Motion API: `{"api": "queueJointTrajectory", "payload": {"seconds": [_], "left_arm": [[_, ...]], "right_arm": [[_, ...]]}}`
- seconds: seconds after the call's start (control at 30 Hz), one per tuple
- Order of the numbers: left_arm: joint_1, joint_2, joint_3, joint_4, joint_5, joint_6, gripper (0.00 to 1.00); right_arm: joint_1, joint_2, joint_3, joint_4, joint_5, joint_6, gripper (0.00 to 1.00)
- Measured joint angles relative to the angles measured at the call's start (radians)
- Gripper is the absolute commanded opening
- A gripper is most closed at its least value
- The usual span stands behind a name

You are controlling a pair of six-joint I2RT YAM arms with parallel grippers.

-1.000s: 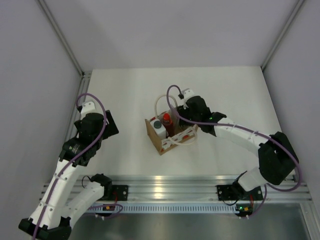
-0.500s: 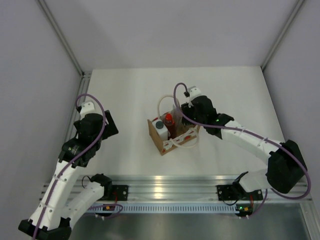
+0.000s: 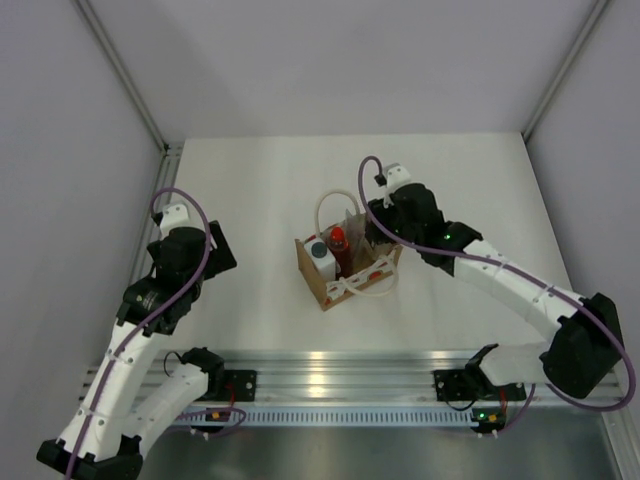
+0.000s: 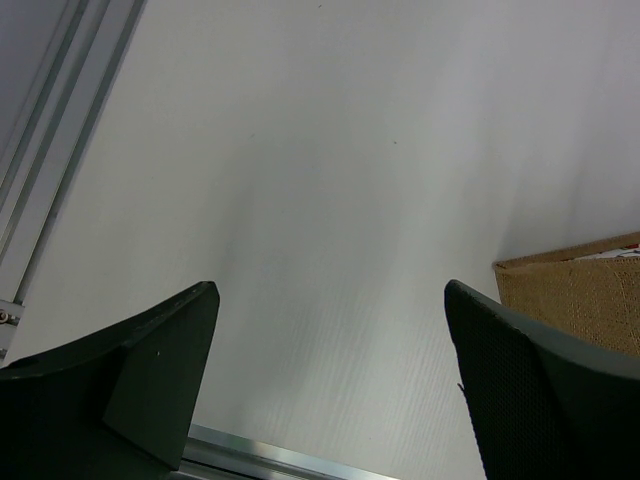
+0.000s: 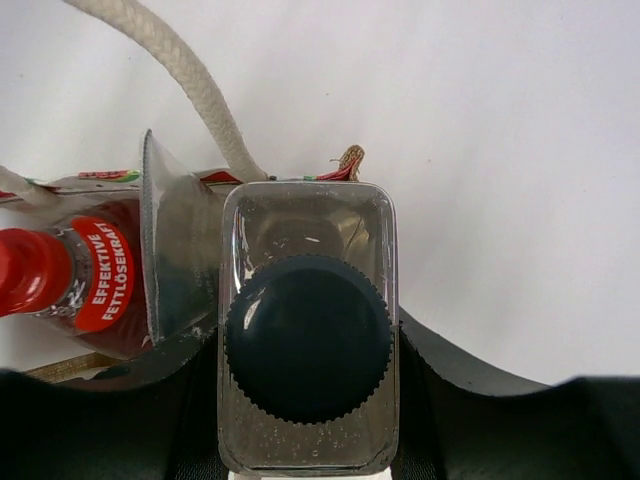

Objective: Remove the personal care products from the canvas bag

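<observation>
The tan canvas bag [image 3: 352, 281] stands mid-table with white rope handles [image 3: 323, 207]. Inside it stand a white bottle with a grey cap [image 3: 320, 256] and a red bottle with a red cap [image 3: 337, 242]. My right gripper [image 3: 372, 228] is at the bag's far right corner, shut on the clear bottle with a dark cap [image 5: 308, 340], its fingers [image 5: 455, 375] pressing both sides. Beside it in the right wrist view are the red bottle [image 5: 95, 275] and a flat pale crimped tube end [image 5: 175, 250]. My left gripper [image 3: 213, 248] is open and empty over bare table, left of the bag [image 4: 590, 295].
A rope handle [image 5: 190, 80] arches just past the clear bottle. An aluminium rail [image 3: 330, 365] runs along the table's near edge and another [image 4: 60, 130] along the left edge. Grey walls enclose the white table [image 3: 450, 180] on three sides.
My right gripper has moved right and away from the arm bases with the clear bottle in its grip, and the bag has shifted slightly. The left arm has not moved.
</observation>
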Motion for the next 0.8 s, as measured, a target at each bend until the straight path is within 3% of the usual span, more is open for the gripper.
{"api": "queueJointTrajectory", "payload": {"seconds": [0.5, 0.8], "left_arm": [[0.0, -0.001, 0.0, 0.0, 0.0, 0.0, 0.99], [0.0, -0.02, 0.0, 0.0, 0.0, -0.001, 0.99]], "right_arm": [[-0.024, -0.122, 0.212, -0.142, 0.072, -0.028, 0.0], [-0.214, -0.153, 0.259, -0.165, 0.119, -0.043, 0.0]]}}
